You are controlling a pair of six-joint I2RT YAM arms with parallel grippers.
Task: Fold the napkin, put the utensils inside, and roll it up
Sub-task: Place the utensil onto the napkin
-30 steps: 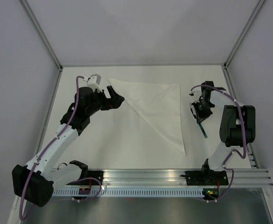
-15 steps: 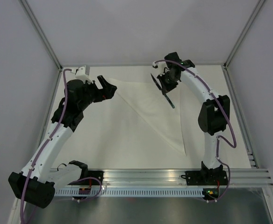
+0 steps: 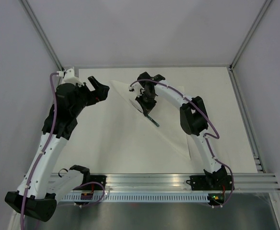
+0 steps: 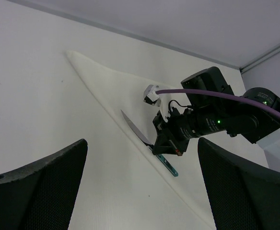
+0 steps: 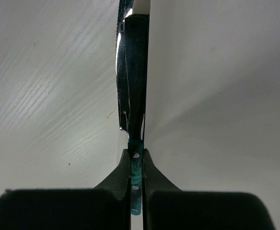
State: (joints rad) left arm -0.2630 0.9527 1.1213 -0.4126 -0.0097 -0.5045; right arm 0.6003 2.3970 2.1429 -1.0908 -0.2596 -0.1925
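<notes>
Find the napkin [image 3: 166, 117] flat on the table [image 3: 106, 143], folded into a triangle, with the long fold running from far left down to near right. Count on soft, light cloth: no stiffness to push against, apt to drag and bunch under a sideways nudge, best taken at a corner or along the fold with a pinch through both layers. Note the right claw [image 3: 148, 111] pressed together on the utensil [image 3: 154, 121], pinching the teal handle partway along, over the fold in the far-left part of the triangle; cannot tell whether touching the cloth or just above. Judge the utensil thin, stiff, light and smooth, so likely to swivel in a narrow pinch and to slide on fabric once let go. Better gripped near the middle, as here, and set down flat, parallel to the fold and well inside the edge. In the left wrist view, see a shiny blade-like end poking past the claw toward the far corner, teal end toward the near side. Note the left claw [image 3: 101, 90] spread wide, holding nothing, hovering high above the table, off to the left of the napkin. Reckon the fold done, the placing in hand, the rolling not yet begun. For rolling, expect to need the cloth tucked snugly over the utensil.
</notes>
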